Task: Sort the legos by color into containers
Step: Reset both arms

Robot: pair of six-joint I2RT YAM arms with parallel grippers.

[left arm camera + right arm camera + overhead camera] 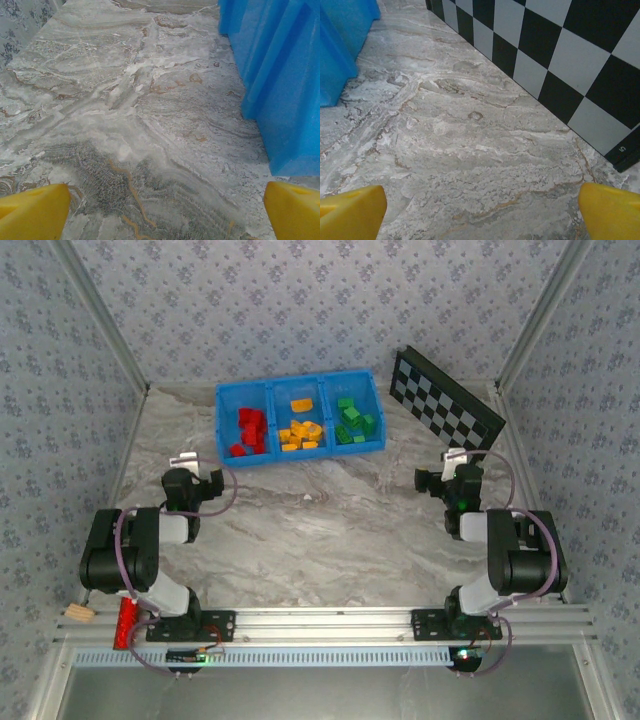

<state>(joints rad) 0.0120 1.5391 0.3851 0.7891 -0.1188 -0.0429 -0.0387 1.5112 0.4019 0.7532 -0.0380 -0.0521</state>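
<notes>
The containers are three side-by-side compartments of a blue tray [221, 420] at the back of the marble table. Red legos [248, 430] lie in the left compartment, orange-yellow legos [300, 430] in the middle one, green legos [355, 420] in the right one. My left gripper [197, 468] sits just left of and in front of the tray, open and empty. In the left wrist view its gripper [165, 215] spans bare marble, the tray wall [280, 75] at the right. My right gripper [447, 468] is open and empty too, its gripper [480, 215] over bare marble, with the tray [340, 45] at the far left.
A black-and-white checkered board [445, 400] leans at the back right, close to my right gripper, and its lower edge [560, 55] shows in the right wrist view. Papered walls close in three sides. An aluminium rail [320, 625] runs along the near edge.
</notes>
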